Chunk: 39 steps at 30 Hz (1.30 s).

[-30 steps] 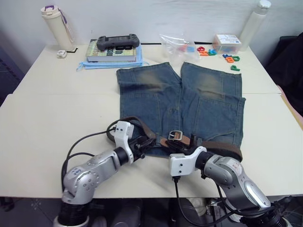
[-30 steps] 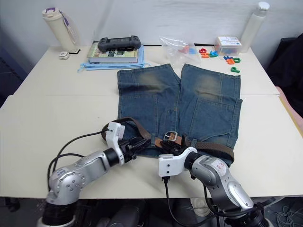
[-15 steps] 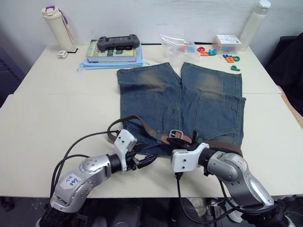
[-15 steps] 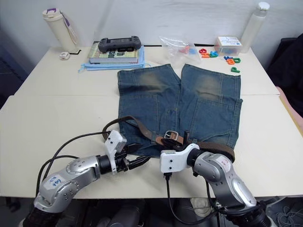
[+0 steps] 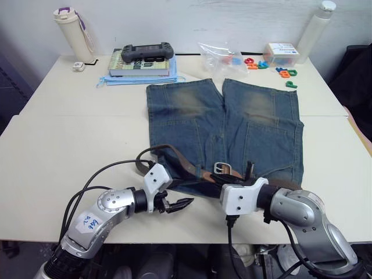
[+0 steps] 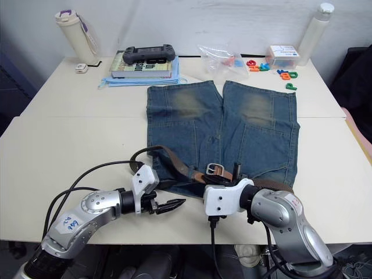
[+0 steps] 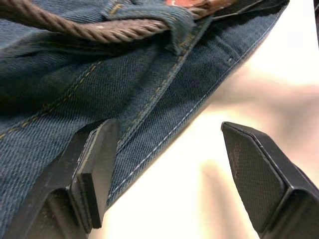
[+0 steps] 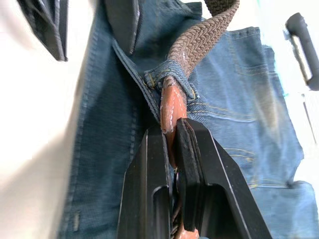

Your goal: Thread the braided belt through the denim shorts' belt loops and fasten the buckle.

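Blue denim shorts (image 5: 232, 131) lie flat on the cream worktop (image 5: 70, 145), legs pointing toward the far edge and waistband toward the near edge. All places below are given from these shorts.

Along their waistband runs the braided belt (image 5: 174, 160). Its dark-brown strap arcs off the shorts' left edge in a loop above the worktop, then crosses back over the waistband toward the middle. The buckle (image 5: 221, 168), a silver frame, sits on the waistband near the fly, with a tan leather piece just beside it. More of the strap shows at the right end of the waistband, next to the right arm.

At the near middle of the waistband, the right pincer (image 8: 171, 134) is closed on the belt's tan leather tip (image 8: 169, 107). In the right wrist view that tip comes out of a denim belt loop (image 8: 167, 79), and the braided strap goes on beyond the loop.

Just off the near left corner of the shorts, the left pincer (image 5: 177, 204) hangs over bare worktop. Its two black fingers (image 7: 94, 169) stand wide apart and hold nothing. In the left wrist view the waistband hem lies just beyond one finger.

Past the shorts' leg hems stands a book stack (image 5: 141, 65) with a dark game controller (image 5: 146, 52) on top. Beside it are a clear plastic bag (image 5: 218, 57), coloured letter pieces (image 5: 282, 72) and a small box (image 5: 281, 52). A cream bottle (image 5: 72, 34) and a white bottle (image 5: 315, 30) stand at the far corners.
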{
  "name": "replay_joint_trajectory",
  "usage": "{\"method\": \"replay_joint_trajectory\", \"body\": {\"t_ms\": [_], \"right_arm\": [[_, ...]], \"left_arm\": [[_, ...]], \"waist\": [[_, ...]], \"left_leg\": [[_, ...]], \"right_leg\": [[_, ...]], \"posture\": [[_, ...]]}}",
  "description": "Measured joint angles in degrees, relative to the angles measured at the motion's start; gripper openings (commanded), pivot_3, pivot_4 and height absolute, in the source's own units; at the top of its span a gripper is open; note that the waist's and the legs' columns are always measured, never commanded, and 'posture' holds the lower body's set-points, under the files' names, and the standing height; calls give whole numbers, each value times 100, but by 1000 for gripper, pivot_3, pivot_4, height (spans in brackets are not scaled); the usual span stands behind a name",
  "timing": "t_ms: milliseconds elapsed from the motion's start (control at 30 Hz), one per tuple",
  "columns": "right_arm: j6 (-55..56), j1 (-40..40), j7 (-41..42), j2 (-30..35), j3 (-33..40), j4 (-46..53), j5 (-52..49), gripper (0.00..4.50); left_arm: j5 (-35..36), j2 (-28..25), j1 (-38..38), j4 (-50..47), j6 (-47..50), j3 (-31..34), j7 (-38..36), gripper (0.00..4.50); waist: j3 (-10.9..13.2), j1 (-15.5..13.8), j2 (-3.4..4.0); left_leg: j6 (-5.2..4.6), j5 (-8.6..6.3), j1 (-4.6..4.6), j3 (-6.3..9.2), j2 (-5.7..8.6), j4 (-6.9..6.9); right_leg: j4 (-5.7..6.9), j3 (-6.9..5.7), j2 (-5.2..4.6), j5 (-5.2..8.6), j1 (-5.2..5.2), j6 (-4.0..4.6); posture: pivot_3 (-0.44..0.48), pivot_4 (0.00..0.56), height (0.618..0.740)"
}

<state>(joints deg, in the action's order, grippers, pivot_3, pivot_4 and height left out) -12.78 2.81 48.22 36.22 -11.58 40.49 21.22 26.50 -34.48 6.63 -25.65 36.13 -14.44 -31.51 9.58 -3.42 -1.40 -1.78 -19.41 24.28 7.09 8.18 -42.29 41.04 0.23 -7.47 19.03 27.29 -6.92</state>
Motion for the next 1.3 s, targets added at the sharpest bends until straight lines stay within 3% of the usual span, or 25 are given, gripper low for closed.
{"method": "replay_joint_trajectory", "body": {"t_ms": [433, 600, 733, 867, 900, 933, 1000, 1300], "right_arm": [[-101, 25, -647, -129, -521, -495, 626, 0], [-67, -89, -806, -216, -612, -522, 734, 0], [-83, -214, -792, -195, -577, -417, 710, 0], [-128, -284, -784, -179, -487, -386, 674, 1668], [-136, -296, -784, -179, -448, -386, 674, 1855], [-146, -303, -786, -179, -397, -386, 677, 2567], [-144, -305, -791, -179, -378, -386, 686, 3271], [-121, -331, -800, -203, -371, -300, 680, 3271]], "left_arm": [[-74, 70, -5, 113, -13, 25, -11, 3655], [-125, 75, -32, 140, 0, 31, 11, 3655], [-127, 94, -27, 146, 0, 25, 10, 3655], [-147, 125, -14, 158, 0, 11, 10, 3715], [-154, 125, -13, 159, 0, 12, 10, 3715], [-170, 125, -13, 161, 0, 15, 10, 3715], [-191, 126, -10, 171, 0, 25, 10, 3715], [-220, 151, -4, 183, 0, 24, 4, 3715]], "waist": [[-30, 19, 25], [-34, 34, 30], [-35, 35, 32], [-35, 33, 31], [-35, 33, 31], [-35, 33, 32], [-35, 34, 33], [-36, 33, 34]], "left_leg": [[0, 2, -23, 0, 0, 2], [-24, -13, -94, 2, -2, 20], [-25, -14, -96, 4, -2, 24], [-17, -10, -96, 4, -2, 23], [-18, -10, -96, 3, -2, 23], [-18, -10, -97, 3, -2, 23], [-24, -14, -99, 4, -2, 24], [-26, -14, -99, 7, -3, 24]], "right_leg": [[-2, -1, 0, -3, -24, -4], [-13, -3, 0, 0, -96, -2], [-13, -3, 0, 1, -95, -1], [-14, -3, 0, 1, -96, -1], [-14, -3, 0, 1, -96, -2], [-14, -3, 0, 0, -97, -2], [-13, -3, 1, 0, -98, -2], [-12, -5, 0, 0, -98, -2]], "posture": [[0, 150, 659], [0, 150, 659], [0, 150, 659], [0, 150, 659], [0, 150, 659], [0, 150, 659], [0, 150, 659], [0, 150, 659]]}}
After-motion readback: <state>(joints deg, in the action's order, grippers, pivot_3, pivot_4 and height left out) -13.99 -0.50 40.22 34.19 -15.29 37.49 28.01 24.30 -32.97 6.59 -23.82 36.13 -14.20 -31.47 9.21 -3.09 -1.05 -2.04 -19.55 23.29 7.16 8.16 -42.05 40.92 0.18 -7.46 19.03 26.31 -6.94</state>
